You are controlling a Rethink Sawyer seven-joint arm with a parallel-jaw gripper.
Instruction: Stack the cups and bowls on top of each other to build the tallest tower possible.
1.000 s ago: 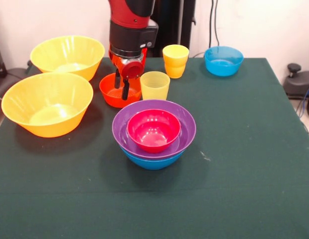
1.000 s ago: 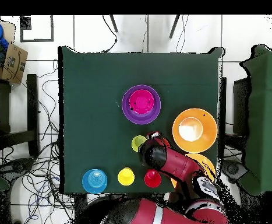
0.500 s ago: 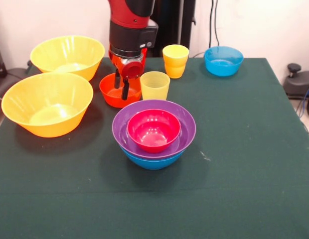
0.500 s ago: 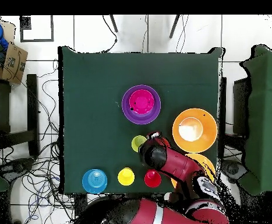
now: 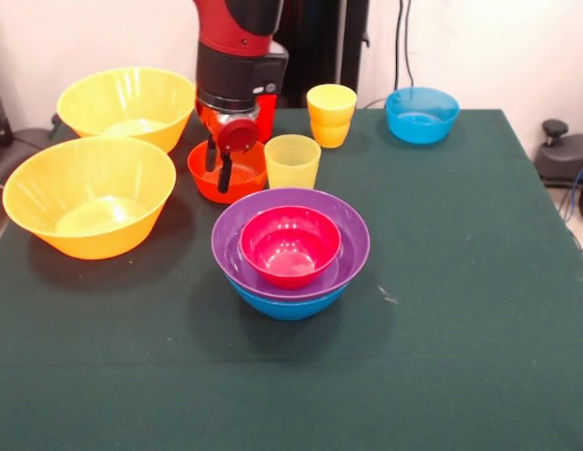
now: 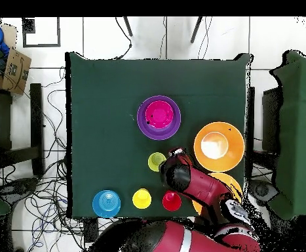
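My gripper (image 5: 217, 166) hangs open over the orange-red bowl (image 5: 237, 186), its nearer dark finger in front of the bowl's near rim. A pale yellow cup (image 5: 292, 162) stands just right of that bowl. The tower (image 5: 290, 254) sits in front: a pink-red bowl (image 5: 290, 246) inside a purple bowl (image 5: 353, 235) on a blue one (image 5: 287, 306). Two nested orange-yellow cups (image 5: 331, 115) and a light-blue bowl (image 5: 421, 114) stand at the back. From overhead, my arm (image 6: 185, 182) covers the orange-red bowl, and a red cup (image 6: 172, 201) shows beside it.
Two large yellow-orange bowls (image 5: 128, 105) (image 5: 88, 195) take up the left side of the green table (image 5: 461, 310). Overhead, one large bowl (image 6: 219, 146) lies in the open and the other (image 6: 234, 186) is partly under my arm.
My gripper has shifted a little to the left over the orange-red bowl in the front view. The bowls and cups have not moved.
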